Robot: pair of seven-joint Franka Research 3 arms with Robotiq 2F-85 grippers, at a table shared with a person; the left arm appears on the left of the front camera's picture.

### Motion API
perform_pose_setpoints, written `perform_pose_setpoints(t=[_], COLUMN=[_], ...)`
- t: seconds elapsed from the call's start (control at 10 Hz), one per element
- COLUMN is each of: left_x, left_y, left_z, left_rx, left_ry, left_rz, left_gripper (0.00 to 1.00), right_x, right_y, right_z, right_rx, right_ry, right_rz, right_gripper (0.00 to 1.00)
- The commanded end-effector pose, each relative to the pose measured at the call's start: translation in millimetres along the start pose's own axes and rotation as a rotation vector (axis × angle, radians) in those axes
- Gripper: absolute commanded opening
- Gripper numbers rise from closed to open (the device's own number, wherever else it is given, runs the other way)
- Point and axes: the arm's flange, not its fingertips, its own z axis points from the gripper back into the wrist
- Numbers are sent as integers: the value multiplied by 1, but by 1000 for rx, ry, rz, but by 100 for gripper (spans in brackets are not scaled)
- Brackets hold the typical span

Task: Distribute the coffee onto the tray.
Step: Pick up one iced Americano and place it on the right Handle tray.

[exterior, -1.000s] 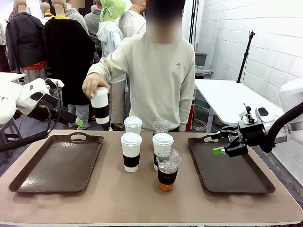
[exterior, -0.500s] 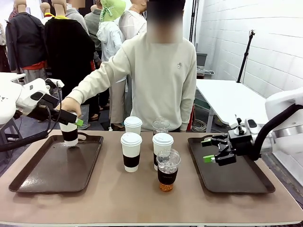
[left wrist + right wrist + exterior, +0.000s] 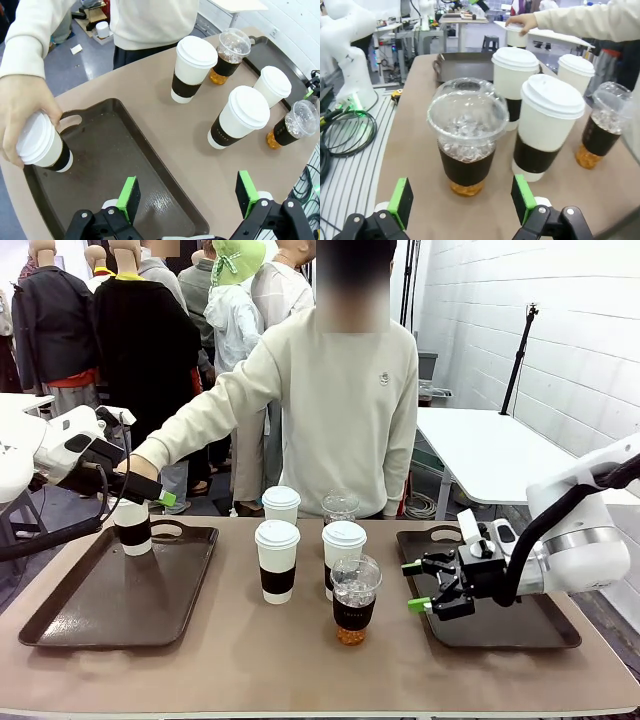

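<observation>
Nothing here is actually legible. The white-lidded cup [image 3: 239, 116] nearest the left wrist camera has a faint line of pale print on its dark sleeve [image 3: 223, 136], but it's too small to read. The person's cream sweater [image 3: 335, 415] has a little emblem [image 3: 385, 379] on the chest, and that's just a blurry dark spot in the front view, so no brand can be made out.
</observation>
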Motion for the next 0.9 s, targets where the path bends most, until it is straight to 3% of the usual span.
perform_pose_setpoints(t=[0.0,0.2,0.8], left_x=[-1,-1,-1], left_y=[2,2,2], left_z=[-1,-1,-1], left_rx=[-15,-15,-15], left_ry=[-1,-1,-1], left_rz=[3,3,3], left_gripper=[100,100,100], right_x=[-6,-5,-11], right_y=[-6,-3,-6], right_z=[-11,-9,-18], right_rx=[21,-1,19], right_ry=[-29,6,-21], right_rz=[21,-4,-3], right_gripper=[100,100,100])
